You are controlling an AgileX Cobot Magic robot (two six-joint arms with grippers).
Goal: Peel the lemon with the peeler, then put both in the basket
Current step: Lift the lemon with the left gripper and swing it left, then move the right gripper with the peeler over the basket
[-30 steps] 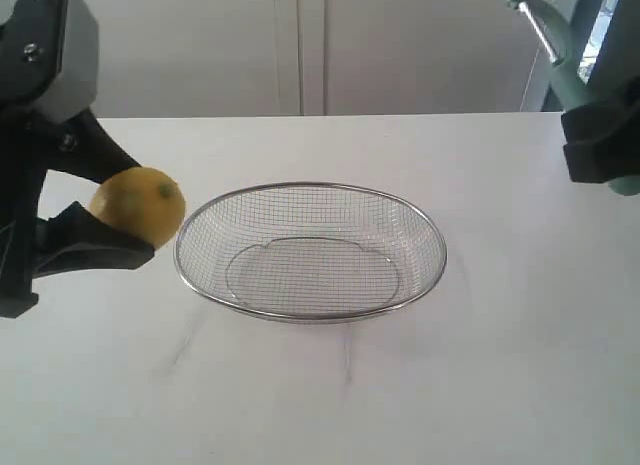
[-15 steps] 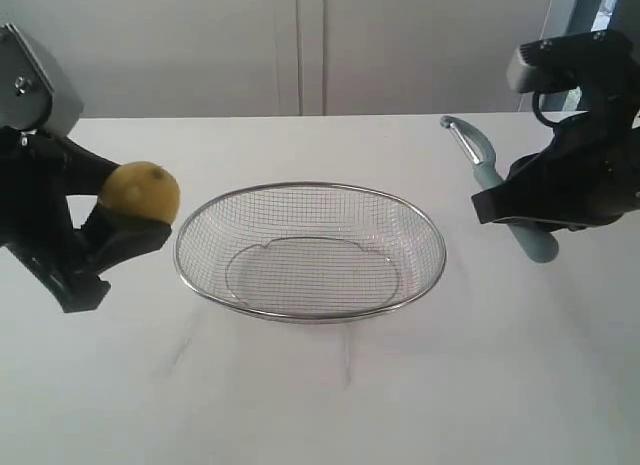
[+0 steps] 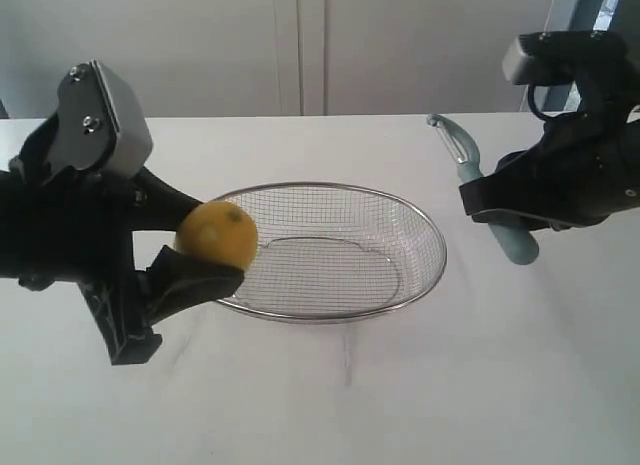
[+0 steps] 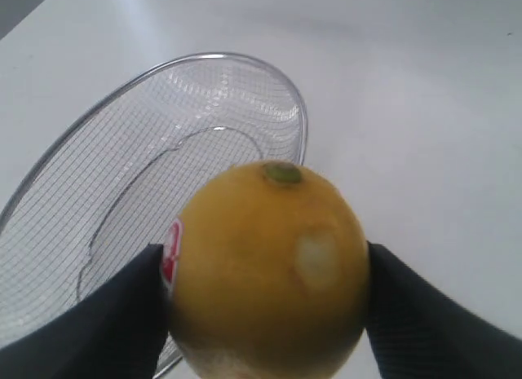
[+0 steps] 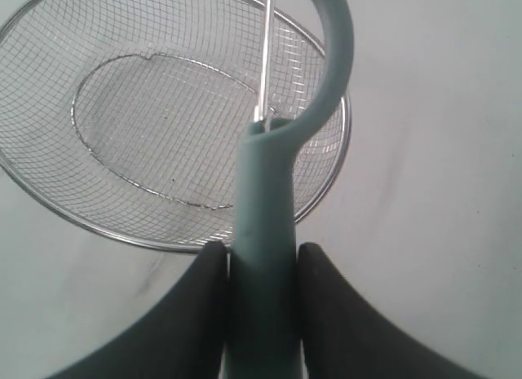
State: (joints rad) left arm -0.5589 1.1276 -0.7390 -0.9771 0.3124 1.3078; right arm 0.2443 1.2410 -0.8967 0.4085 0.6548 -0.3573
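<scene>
My left gripper [image 3: 205, 255] is shut on the yellow lemon [image 3: 216, 234], holding it above the left rim of the wire basket [image 3: 420, 210]. In the left wrist view the lemon [image 4: 267, 269] fills the space between both fingers [image 4: 106, 326], its red-and-white sticker against one pad and a pale patch on its skin. My right gripper [image 3: 480, 195] is shut on the teal peeler [image 3: 465, 160], held in the air to the right of the basket with its curved head pointing up and left. In the right wrist view the peeler handle [image 5: 263, 232] sits between the jaws, with the basket [image 5: 49, 208] below.
The basket stands empty in the middle of a white table [image 3: 420, 395]. A pale wall [image 3: 300, 45] rises behind the table's far edge. Both arms hang over the table on either side of the basket.
My left gripper has carried the lemon rightwards and down to the basket's left rim. The right gripper has come down from the upper right and shifted slightly left with the peeler.
</scene>
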